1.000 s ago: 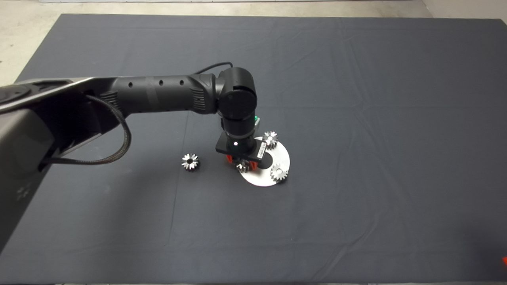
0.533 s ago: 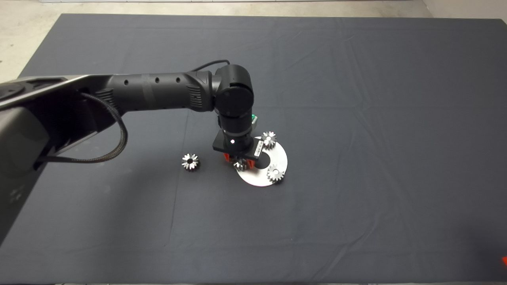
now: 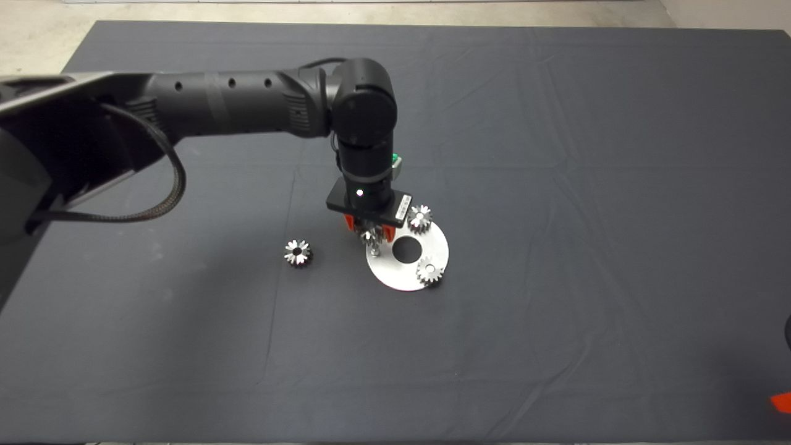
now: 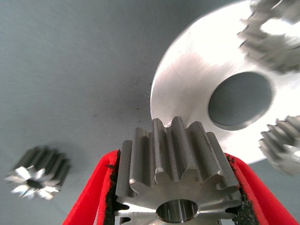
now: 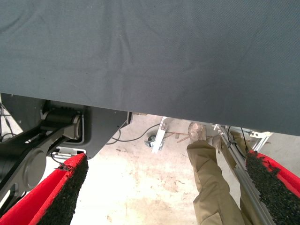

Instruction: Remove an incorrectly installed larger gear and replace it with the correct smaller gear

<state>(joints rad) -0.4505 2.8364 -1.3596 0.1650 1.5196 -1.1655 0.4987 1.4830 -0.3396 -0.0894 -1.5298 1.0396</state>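
My left gripper (image 3: 369,232) is shut on the larger gear (image 3: 368,237), a shiny steel spur gear, and holds it just above the left edge of the round steel plate (image 3: 432,246). A bare peg (image 3: 374,250) stands under it. The left wrist view shows this larger gear (image 4: 176,178) clamped between the red fingers (image 4: 96,197), its bore facing the camera. The smaller gear (image 3: 298,252) lies loose on the mat left of the plate; it also shows in the left wrist view (image 4: 37,172). My right gripper (image 3: 780,402) waits open at the lower right edge.
Two more steel gears (image 3: 420,218) (image 3: 429,271) sit on the plate, which has a round centre hole (image 3: 406,248). The right wrist view looks past the mat's edge (image 5: 140,101) at the floor, a person's leg (image 5: 211,187) and the robot's base.
My left arm has risen and lifted the larger gear off its peg. The plate slid a little to the left. The loose gear has not moved.
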